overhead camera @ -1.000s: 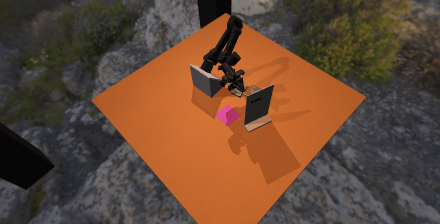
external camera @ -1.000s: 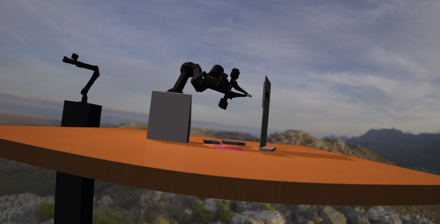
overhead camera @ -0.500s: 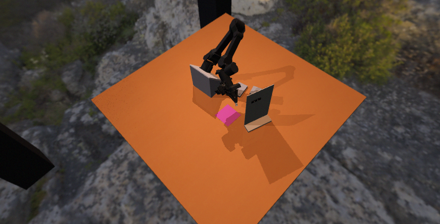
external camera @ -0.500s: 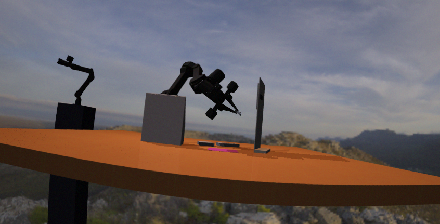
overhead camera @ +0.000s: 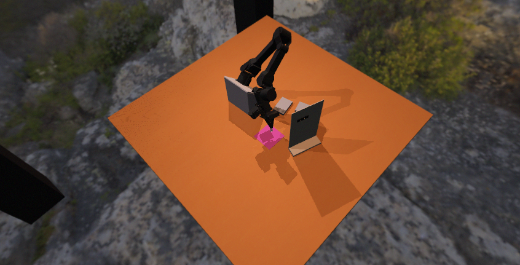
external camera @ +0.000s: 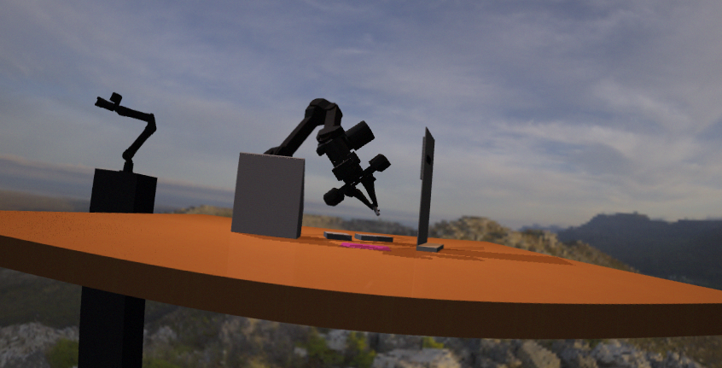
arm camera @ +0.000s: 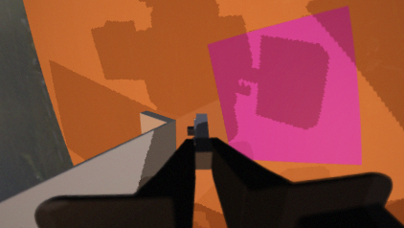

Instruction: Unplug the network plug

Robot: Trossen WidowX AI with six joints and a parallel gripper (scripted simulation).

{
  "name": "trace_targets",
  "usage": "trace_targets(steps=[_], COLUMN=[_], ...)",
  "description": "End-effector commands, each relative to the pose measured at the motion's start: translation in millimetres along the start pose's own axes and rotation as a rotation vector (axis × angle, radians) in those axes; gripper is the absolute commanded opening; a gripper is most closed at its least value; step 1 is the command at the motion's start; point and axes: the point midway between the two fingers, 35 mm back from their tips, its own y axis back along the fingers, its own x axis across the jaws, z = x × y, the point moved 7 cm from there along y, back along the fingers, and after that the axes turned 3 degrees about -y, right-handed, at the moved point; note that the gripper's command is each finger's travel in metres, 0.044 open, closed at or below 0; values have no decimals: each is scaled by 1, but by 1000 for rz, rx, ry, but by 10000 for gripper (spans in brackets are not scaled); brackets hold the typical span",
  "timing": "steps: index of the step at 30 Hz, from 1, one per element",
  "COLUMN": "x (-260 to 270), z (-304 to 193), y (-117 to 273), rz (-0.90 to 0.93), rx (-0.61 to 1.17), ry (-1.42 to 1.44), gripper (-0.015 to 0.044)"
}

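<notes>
My gripper (overhead camera: 270,127) (external camera: 375,207) (arm camera: 201,146) is shut on the small grey plug (overhead camera: 271,130) (external camera: 377,212) (arm camera: 202,125), which sticks out past the fingertips. The gripper tilts steeply down and holds the plug in the air above the table, out of the socket. The marked square (overhead camera: 260,138) (external camera: 365,247) (arm camera: 297,144) is pink and lies flat on the table. In the wrist view it is just right of the plug. The upright panel (overhead camera: 306,128) (external camera: 426,199) (arm camera: 96,177) stands apart from the plug, to the right of the gripper in the top and exterior views.
The panel's foot (overhead camera: 305,146) (external camera: 430,248) rests on the orange table (overhead camera: 203,176) (external camera: 353,277). Two low flat blocks, one pale block (overhead camera: 283,104) nearer the arm, lie behind the square. A large grey box (overhead camera: 238,96) (external camera: 267,196) stands beside the arm.
</notes>
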Motion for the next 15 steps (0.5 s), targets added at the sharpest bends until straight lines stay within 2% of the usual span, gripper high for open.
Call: trace_targets(steps=[1, 15], x=[-7, -15], z=[7, 8], y=[-7, -17], rz=[-74, -87], rx=[10, 10], ry=[-16, -19], gripper=[0, 0])
